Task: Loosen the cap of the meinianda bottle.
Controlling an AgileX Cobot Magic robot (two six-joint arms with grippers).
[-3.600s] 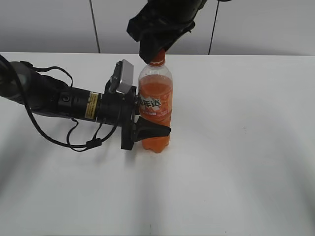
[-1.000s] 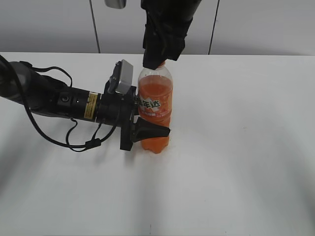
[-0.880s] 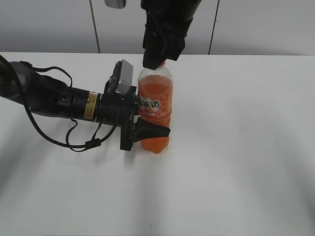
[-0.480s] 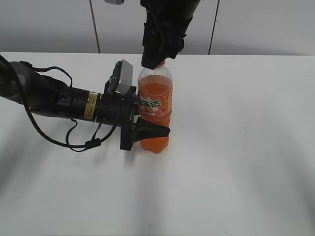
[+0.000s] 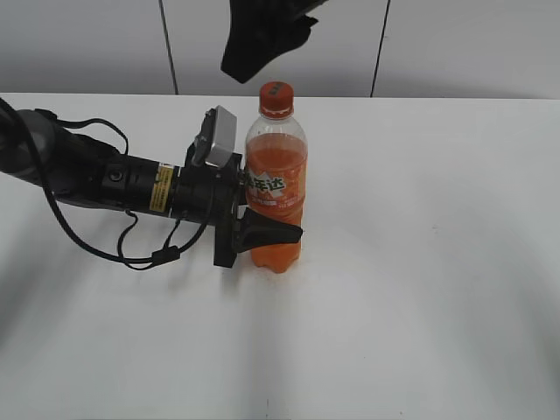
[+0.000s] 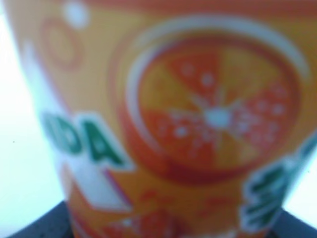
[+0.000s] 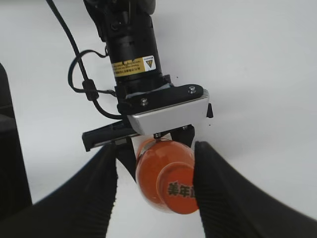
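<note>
- Right claw (image 5: 262, 39) has lifted off the small round orange ribbed plastic cap (image 5: 275, 99) since earlier frames; then it sat right over the cap, now it hangs above and to the left, well clear.
- Cap now fully exposed on the neck; can't tell if loosened.
- Right claw fingers (image 7: 101, 183) spread apart, nothing between them; wrist view looks down past them onto the bottle.
- Tall clear plastic meinianda bottle of orange drink (image 5: 276, 197) stands upright on white tabletop (image 5: 420, 289), same spot as before.
- Left claw (image 5: 254, 236) clamped on the bottle's lower body from the left, unchanged — prob. bracing it vs. twist.
- Left wrist view: label only, blurred, v. close.
</note>
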